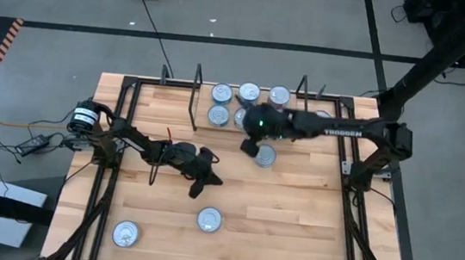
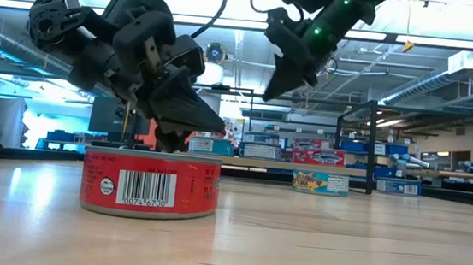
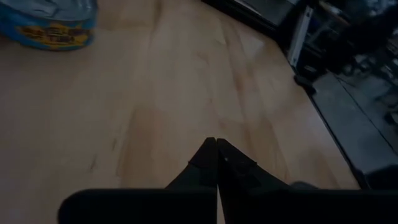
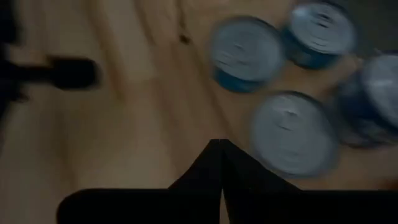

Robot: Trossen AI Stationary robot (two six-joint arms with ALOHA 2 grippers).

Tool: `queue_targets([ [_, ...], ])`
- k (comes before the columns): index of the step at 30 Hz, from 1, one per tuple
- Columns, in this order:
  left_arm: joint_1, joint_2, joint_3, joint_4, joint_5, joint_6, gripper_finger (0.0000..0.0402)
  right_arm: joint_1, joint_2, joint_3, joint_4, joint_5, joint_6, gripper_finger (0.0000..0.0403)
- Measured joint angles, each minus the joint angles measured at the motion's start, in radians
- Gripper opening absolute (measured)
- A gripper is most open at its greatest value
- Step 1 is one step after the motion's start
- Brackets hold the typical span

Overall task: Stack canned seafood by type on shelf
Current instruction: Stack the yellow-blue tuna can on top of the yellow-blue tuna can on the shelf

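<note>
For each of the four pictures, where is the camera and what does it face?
High: above, facing down on table, both arms, tins.
Low: at table height, facing the room; red tin near, arms above.
Left wrist: past shut fingers to bare wood, a blue tin.
Right wrist: past shut fingers to shelf tins.
High and right wrist share those tins.

You are looking straight down on the whole table (image 1: 235, 191) in the high view. The low camera is sitting at tabletop level, facing the room, with a red can (image 2: 150, 185) filling the lower left. Both wrist cameras are hovering close over wood, sharing the blue tins (image 4: 245, 53) with the overhead.
</note>
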Motion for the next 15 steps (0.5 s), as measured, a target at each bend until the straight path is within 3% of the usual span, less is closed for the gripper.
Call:
queue_targets([
  [9, 0.000, -0.001, 0.000, -0.073, 0.034, 0.124, 0.0001, 0.158, -0.004, -0.188, 0.474, 0.012, 0.159, 0.0004],
  [15, 0.000, -0.035, 0.000, -0.204, 0.033, 0.186, 0.0001, 0.216, -0.035, -0.284, 0.681, -0.001, 0.183, 0.0002],
])
